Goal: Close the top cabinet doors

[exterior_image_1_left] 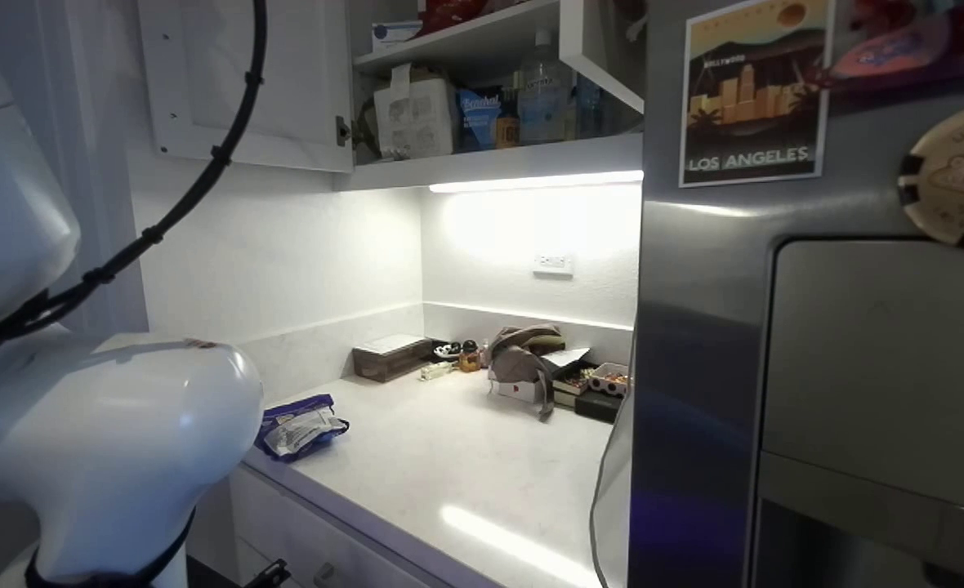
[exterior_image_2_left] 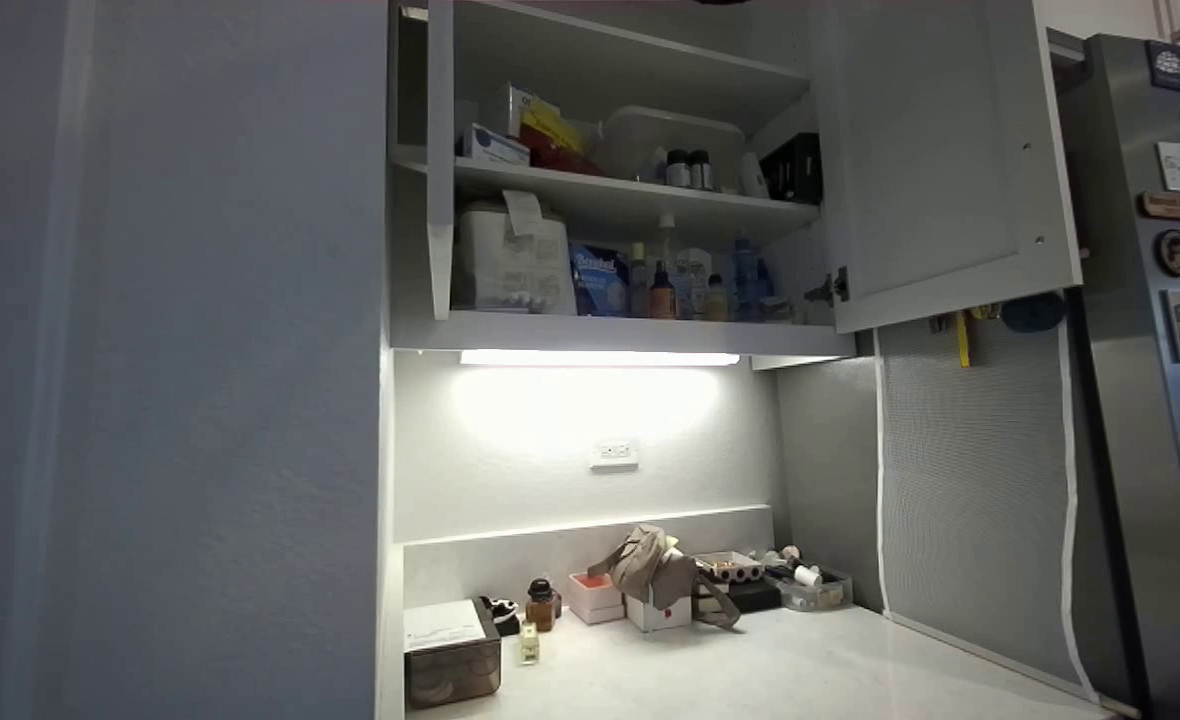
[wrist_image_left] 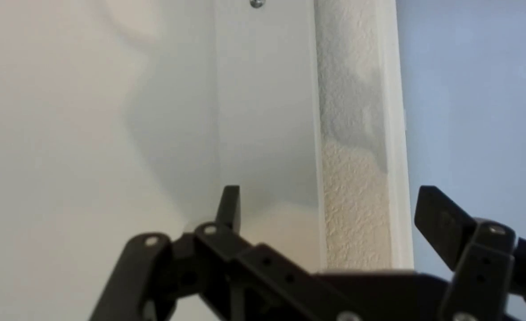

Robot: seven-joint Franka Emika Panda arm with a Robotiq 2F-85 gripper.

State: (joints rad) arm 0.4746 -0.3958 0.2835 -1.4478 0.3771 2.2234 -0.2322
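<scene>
The top cabinet doors both stand open. The left white door (exterior_image_1_left: 245,82) shows its inner face with a hinge; in an exterior view it appears nearly edge-on (exterior_image_2_left: 440,170). The right white door (exterior_image_2_left: 940,150) is swung wide toward the fridge, and part of it shows in an exterior view (exterior_image_1_left: 604,49). The bar handles are hidden. My gripper (wrist_image_left: 330,205) is open, with nothing held. In the wrist view a white panel (wrist_image_left: 263,111) with a screw fills the left, its edge appearing between the fingertips; the depth between them is unclear. The gripper cannot be made out in the exterior views.
The cabinet shelves (exterior_image_2_left: 630,190) hold bottles, boxes and a white container (exterior_image_2_left: 515,255). The steel fridge (exterior_image_1_left: 719,327) stands right beside the cabinet. The counter (exterior_image_1_left: 449,457) below carries a purple bag (exterior_image_1_left: 302,426) and small items. The white arm (exterior_image_1_left: 114,416) and its cable are at left.
</scene>
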